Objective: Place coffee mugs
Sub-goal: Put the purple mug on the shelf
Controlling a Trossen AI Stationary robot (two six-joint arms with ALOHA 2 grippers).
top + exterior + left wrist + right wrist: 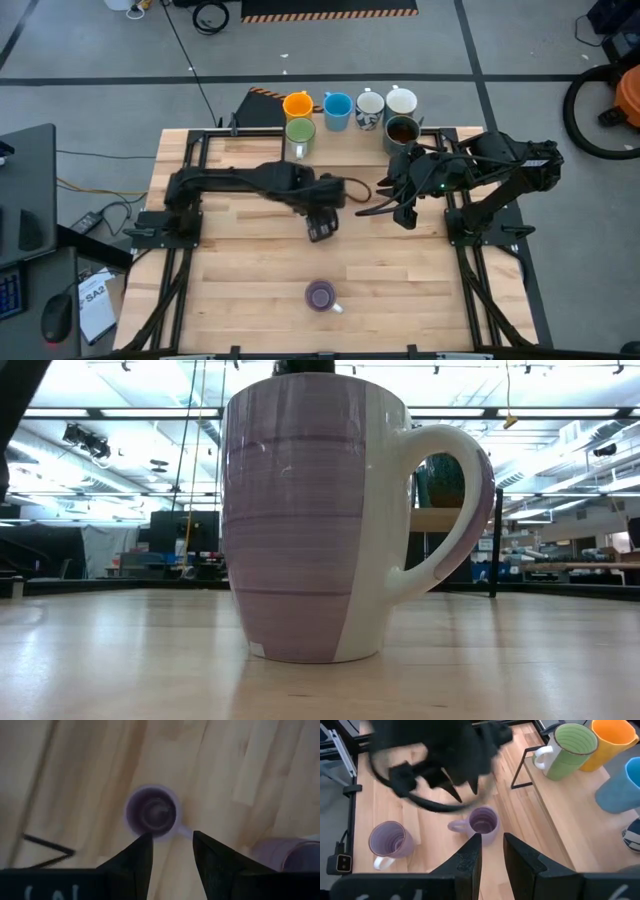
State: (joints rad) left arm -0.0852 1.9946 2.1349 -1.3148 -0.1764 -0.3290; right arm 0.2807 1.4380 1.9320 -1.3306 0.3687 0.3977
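At mid-table, my left claw [172,835] hangs released, fingers spread, right above one lilac mug [151,813] standing upright on the table [230,290]. The other lilac mug [320,296] stands near the front edge. My right claw [490,837] waits alongside, narrowly parted and empty. I'd say six are placed: the orange mug [297,103], green mug [300,132], blue mug [337,108], two white mugs [385,103] and dark mug [401,131] at the back; the two lilac mugs remain.

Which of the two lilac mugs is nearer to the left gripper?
The mid-table lilac mug, under the open left gripper; the other lilac mug stands alone near the front edge of the table.
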